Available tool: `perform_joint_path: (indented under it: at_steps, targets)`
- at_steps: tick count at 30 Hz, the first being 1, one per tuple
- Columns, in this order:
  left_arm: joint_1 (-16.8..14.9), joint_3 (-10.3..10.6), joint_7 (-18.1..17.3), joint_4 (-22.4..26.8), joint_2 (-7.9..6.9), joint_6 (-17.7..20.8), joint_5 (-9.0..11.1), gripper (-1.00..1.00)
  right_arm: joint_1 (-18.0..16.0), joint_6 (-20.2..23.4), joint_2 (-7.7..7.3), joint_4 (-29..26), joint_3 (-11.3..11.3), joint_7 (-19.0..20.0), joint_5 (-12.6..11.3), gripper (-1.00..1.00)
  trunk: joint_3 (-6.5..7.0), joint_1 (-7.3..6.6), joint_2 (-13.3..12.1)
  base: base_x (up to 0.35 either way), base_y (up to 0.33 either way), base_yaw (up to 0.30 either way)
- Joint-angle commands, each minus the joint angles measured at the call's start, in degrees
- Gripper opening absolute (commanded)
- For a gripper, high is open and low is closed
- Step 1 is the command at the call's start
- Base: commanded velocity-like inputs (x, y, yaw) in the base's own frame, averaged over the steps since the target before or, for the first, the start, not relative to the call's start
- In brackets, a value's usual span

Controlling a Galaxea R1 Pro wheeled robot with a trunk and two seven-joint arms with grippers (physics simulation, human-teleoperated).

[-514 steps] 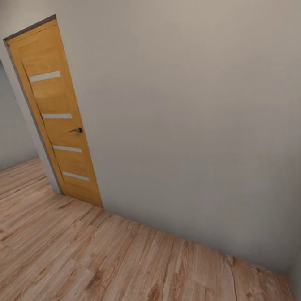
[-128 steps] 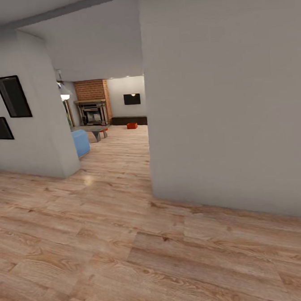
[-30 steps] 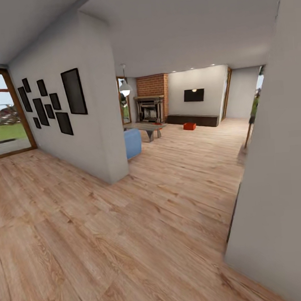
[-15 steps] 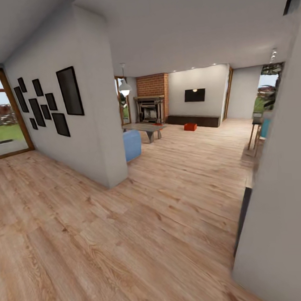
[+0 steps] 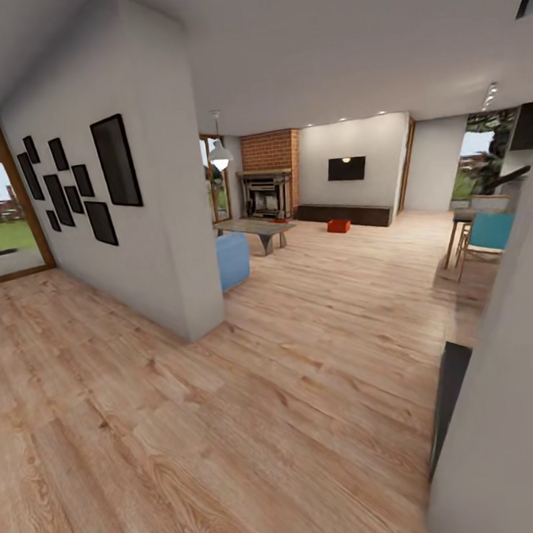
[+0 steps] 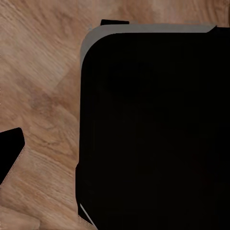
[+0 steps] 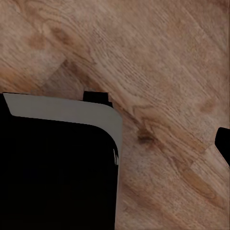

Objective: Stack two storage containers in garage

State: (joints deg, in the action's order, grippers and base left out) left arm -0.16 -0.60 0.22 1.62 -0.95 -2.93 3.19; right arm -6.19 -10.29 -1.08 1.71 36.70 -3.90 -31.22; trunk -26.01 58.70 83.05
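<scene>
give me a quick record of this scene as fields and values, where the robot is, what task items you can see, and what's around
location: hallway on light wood plank floor, looking into the living room
task item seen: one orange-red storage container on the floor, far off, in front of the dark low cabinet
second container: cannot tell
wall above cabinet: black TV
other furniture: blue sofa, coffee table, brick fireplace, teal chair at the right
near wall: black picture frames
wrist views: wood floor and dark robot body
grippers: a dark fingertip at the outer edge of each wrist view
</scene>
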Motion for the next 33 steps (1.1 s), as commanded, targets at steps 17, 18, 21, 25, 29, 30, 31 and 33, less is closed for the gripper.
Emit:
perform_joint_path:
  at_steps: [17, 18, 21, 25, 29, 30, 31, 33]
  targets:
    - [0.0, 0.0, 0.0, 0.0, 0.07, -0.1, 0.3, 1.0, -0.1, -0.3, 0.12, 0.1, 0.5, 0.0, -0.3, 1.0, -0.06, 0.03, 0.0, 0.322, 0.0, 0.0]
    - [0.0, 0.0, 0.0, 0.0, 0.07, -0.1, 0.3, 1.0, -0.1, -0.3, 0.12, 0.1, 0.5, 0.0, -0.3, 1.0, -0.06, 0.03, 0.0, 0.322, 0.0, 0.0]
    - [0.0, 0.0, 0.0, 0.0, 0.07, -0.1, 0.3, 1.0, -0.1, -0.3, 0.12, 0.1, 0.5, 0.0, -0.3, 1.0, -0.06, 0.03, 0.0, 0.322, 0.0, 0.0]
    - [0.0, 0.0, 0.0, 0.0, 0.07, -0.1, 0.3, 1.0, -0.1, -0.3, 0.12, 0.1, 0.5, 0.0, -0.4, 1.0, -0.06, 0.03, 0.0, 0.322, 0.0, 0.0]
    - [0.0, 0.0, 0.0, 0.0, 0.07, -0.1, 0.3, 1.0, -0.1, -0.3, 0.1, 0.1, 0.5, 0.0, -0.4, 1.0, -0.06, 0.03, 0.0, 0.322, 0.0, 0.0]
    - [0.0, 0.0, 0.0, 0.0, 0.07, -0.1, 0.3, 1.0, -0.1, -0.3, 0.1, 0.1, 0.5, 0.0, -0.4, 1.0, -0.06, 0.03, 0.0, 0.322, 0.0, 0.0]
    - [0.0, 0.0, 0.0, 0.0, 0.07, -0.1, 0.3, 1.0, -0.1, -0.3, 0.11, 0.1, 0.5, 0.0, -0.4, 1.0, -0.06, 0.03, 0.0, 0.322, 0.0, 0.0]
    - [0.0, 0.0, 0.0, 0.0, 0.07, -0.1, 0.3, 1.0, -0.1, -0.3, 0.11, 0.1, 0.5, 0.0, -0.2, 1.0, -0.06, 0.03, 0.0, 0.322, 0.0, 0.0]
